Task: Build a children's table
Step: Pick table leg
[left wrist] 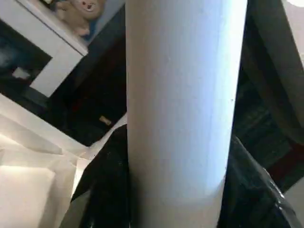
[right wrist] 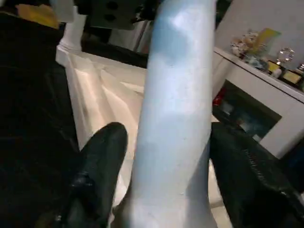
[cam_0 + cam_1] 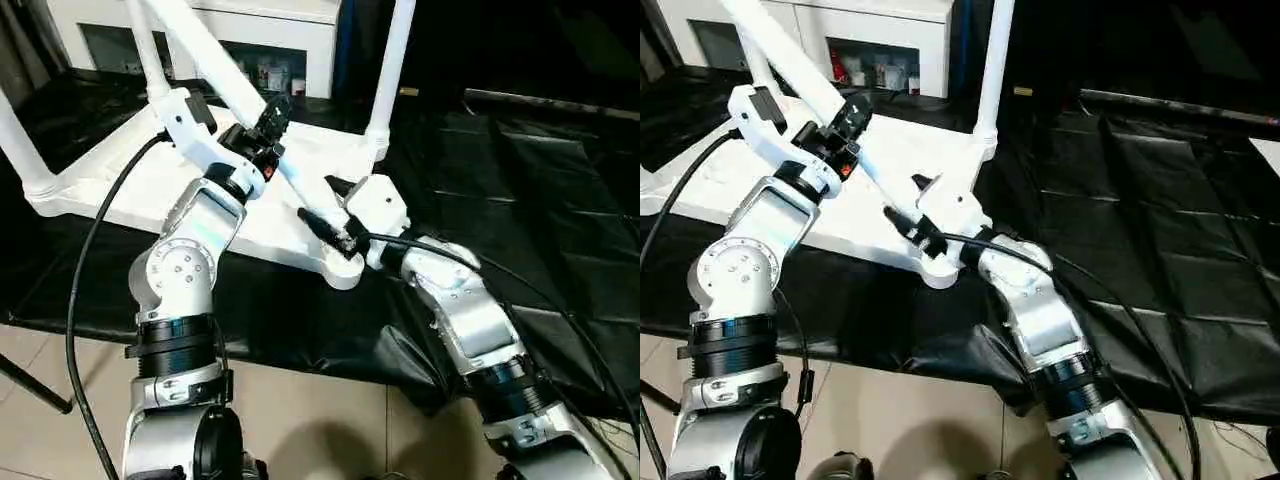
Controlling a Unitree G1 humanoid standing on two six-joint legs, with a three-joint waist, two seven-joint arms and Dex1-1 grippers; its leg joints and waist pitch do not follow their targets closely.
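Observation:
The children's table lies upside down, its white top (image 3: 150, 195) resting on black cloth. Three white legs stand upright in their corners (image 3: 392, 60), (image 3: 150, 50), (image 3: 15, 140). A fourth leg (image 3: 215, 60) leans, slanting down toward the near corner socket (image 3: 345, 270). My left gripper (image 3: 272, 125) is shut on this leg about halfway along; its black fingers (image 1: 107, 185) press both sides of the tube (image 1: 180, 95). My right gripper (image 3: 335, 235) straddles the leg's lower end (image 2: 175, 133) near the socket, open, with a gap beside one finger (image 2: 97, 171).
A white cabinet (image 3: 290, 40) with glass-fronted compartments stands behind the table. Black cloth (image 3: 520, 200) covers the platform out to the right. Pale floor tiles (image 3: 320, 420) lie in front. A black cable (image 3: 85, 280) loops beside my left arm.

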